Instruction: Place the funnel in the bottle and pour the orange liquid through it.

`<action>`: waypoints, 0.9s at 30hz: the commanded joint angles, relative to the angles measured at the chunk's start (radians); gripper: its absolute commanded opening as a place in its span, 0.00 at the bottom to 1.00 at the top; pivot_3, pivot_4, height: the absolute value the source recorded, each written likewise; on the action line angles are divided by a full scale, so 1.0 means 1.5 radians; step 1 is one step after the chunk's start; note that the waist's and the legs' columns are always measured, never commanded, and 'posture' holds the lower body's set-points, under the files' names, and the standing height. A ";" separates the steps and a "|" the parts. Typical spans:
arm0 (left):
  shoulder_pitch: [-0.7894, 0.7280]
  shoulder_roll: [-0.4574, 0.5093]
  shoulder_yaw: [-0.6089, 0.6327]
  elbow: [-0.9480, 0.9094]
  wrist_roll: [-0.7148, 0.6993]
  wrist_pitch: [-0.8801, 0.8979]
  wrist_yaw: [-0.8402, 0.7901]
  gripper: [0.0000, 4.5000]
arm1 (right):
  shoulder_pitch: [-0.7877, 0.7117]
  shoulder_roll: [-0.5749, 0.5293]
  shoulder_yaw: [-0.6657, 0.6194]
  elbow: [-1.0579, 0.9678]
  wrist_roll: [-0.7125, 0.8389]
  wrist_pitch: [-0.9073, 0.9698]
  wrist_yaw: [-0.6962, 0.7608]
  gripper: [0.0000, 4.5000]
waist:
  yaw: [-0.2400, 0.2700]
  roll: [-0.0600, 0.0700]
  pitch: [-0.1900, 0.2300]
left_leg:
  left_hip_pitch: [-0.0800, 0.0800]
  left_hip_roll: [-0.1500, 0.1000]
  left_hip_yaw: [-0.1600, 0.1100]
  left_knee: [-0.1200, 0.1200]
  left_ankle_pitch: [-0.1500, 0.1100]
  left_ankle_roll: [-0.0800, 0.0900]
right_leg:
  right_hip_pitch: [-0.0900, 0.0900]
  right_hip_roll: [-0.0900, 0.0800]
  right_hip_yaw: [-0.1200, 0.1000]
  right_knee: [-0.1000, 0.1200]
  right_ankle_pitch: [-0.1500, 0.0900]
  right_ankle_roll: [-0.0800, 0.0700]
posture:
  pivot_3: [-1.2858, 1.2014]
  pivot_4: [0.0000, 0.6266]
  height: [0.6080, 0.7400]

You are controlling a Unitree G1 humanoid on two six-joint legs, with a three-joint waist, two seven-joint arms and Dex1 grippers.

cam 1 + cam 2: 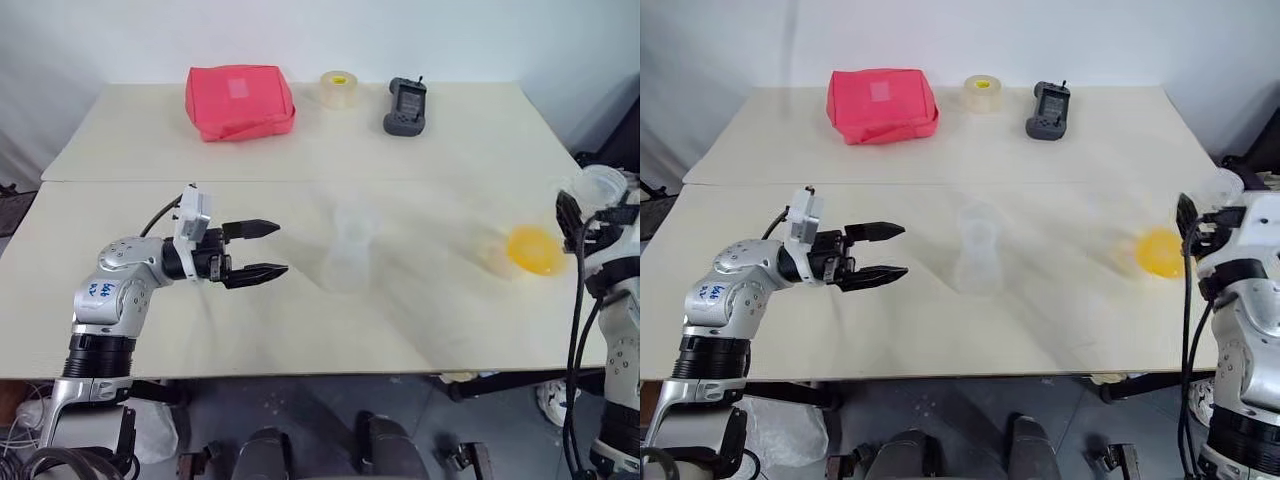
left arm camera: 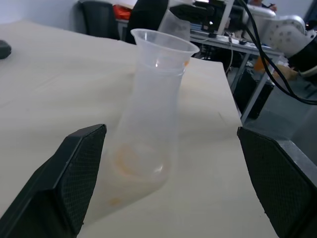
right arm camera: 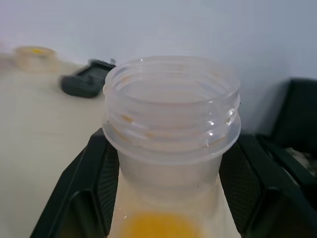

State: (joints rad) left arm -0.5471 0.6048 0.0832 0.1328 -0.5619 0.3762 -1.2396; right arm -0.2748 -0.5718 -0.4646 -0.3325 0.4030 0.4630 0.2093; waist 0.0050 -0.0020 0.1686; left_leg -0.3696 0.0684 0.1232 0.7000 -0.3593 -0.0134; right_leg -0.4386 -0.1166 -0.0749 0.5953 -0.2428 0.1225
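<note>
Funnel (image 2: 163, 47) sits in bottle (image 1: 347, 258); right pincer (image 3: 168, 163) clamps flask (image 3: 171, 124)

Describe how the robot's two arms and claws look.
Both arms are silver-grey metal with black ribbed joints. The left claw has two black textured fingers, a white block on its wrist, a black cable, and blue writing on the arm. The right claw has the same black fingers; black cables hang beside its arm.

The 2 head views look forward and down over the table (image 1: 300, 330) from its near edge, sharing nearly the whole top. The left wrist view looks rightward, level and close, at the bottle (image 2: 148, 124). The right wrist view faces the far side, right up against the flask (image 3: 171, 124).
</note>
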 commanded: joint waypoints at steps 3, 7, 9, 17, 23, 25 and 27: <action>-0.034 -0.010 0.021 0.064 -0.007 -0.065 -0.050 1.00 | -0.099 -0.031 0.100 -0.147 -0.012 0.091 -0.025 0.54 | -0.005 0.000 0.000 | -0.001 0.000 0.000 0.000 0.000 0.000 | -0.002 0.000 0.000 0.001 0.000 0.000 | 0.52 0.24 1.00; -0.059 -0.023 0.030 0.129 -0.002 -0.121 -0.077 1.00 | -0.144 -0.058 0.216 -0.188 -0.071 0.117 -0.007 0.54 | -0.004 0.000 0.000 | -0.001 0.000 0.000 -0.001 0.000 0.000 | -0.002 0.000 0.000 0.001 0.000 0.000 | 0.52 0.24 1.00; -0.074 -0.039 0.040 0.162 -0.004 -0.155 -0.084 1.00 | -0.166 -0.060 0.267 -0.198 -0.100 0.121 -0.004 0.54 | -0.002 0.000 0.000 | -0.002 0.000 0.000 0.000 0.000 0.000 | -0.002 0.000 0.000 0.000 0.000 0.000 | 0.52 0.24 1.00; -0.083 -0.058 0.038 0.194 0.004 -0.197 -0.136 1.00 | -0.246 -0.122 0.464 -0.190 -0.293 0.114 0.040 0.54 | -0.006 0.000 0.000 | -0.003 0.000 0.000 -0.001 0.000 0.000 | -0.003 0.000 -0.001 -0.001 0.000 0.000 | 0.52 0.24 1.00; -0.075 -0.065 0.031 0.169 0.000 -0.178 -0.136 1.00 | -0.264 -0.153 0.524 -0.156 -0.430 0.012 0.077 0.54 | -0.005 0.000 0.000 | -0.004 0.000 0.000 -0.001 0.000 0.000 | -0.003 0.000 -0.001 -0.001 0.000 0.000 | 0.52 0.24 1.00; -0.072 -0.066 0.030 0.163 0.000 -0.173 -0.135 1.00 | -0.260 -0.163 0.528 -0.147 -0.464 -0.033 0.091 0.54 | -0.006 -0.001 0.000 | -0.004 0.000 0.000 -0.001 0.000 0.000 | -0.003 0.000 -0.001 -0.001 0.000 0.000 | 0.52 0.24 1.00; -0.071 -0.066 0.029 0.159 0.000 -0.169 -0.134 1.00 | -0.254 -0.168 0.527 -0.141 -0.494 -0.069 0.101 0.54 | -0.006 -0.001 0.000 | -0.004 0.000 0.000 -0.001 0.000 0.000 | -0.004 0.000 -0.001 -0.001 0.000 0.000 | 0.52 0.24 1.00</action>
State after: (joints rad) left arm -0.6555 0.5038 0.1257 0.4039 -0.5528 0.1196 -1.4352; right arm -0.6488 -0.8108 0.3476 -0.5227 -0.2885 0.4143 0.3572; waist -0.0036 -0.0028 0.1689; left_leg -0.3755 0.0682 0.1235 0.6990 -0.3599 -0.0127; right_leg -0.4439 -0.1168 -0.0765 0.5933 -0.2425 0.1231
